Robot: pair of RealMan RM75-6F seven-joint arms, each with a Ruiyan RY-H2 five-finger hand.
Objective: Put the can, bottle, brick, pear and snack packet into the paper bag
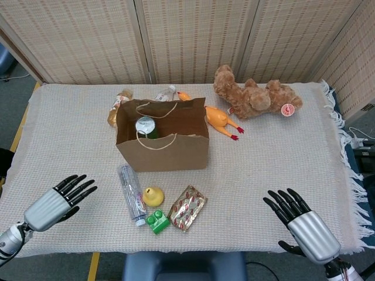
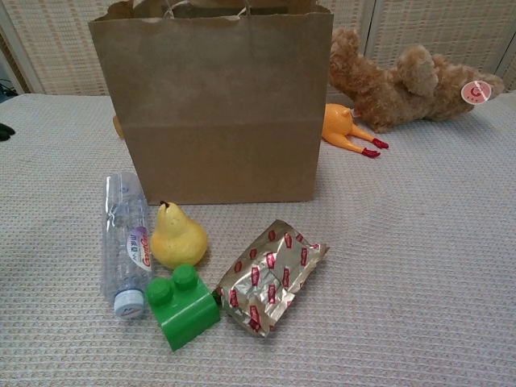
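With fingers spread and holding nothing, the left hand [image 1: 54, 205] and right hand [image 1: 302, 225] hovered at the table's near edge. The bottle [image 1: 131, 194] lay well clear of the left fingers [image 1: 79, 186], best grasped mid-body; beyond, the can [image 1: 145, 126] sat inside the paper bag [image 1: 164, 153].

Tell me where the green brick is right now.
In the chest view the green brick lies at front left, touching the snack packet on its right, just before the pear and beside the bottle cap.
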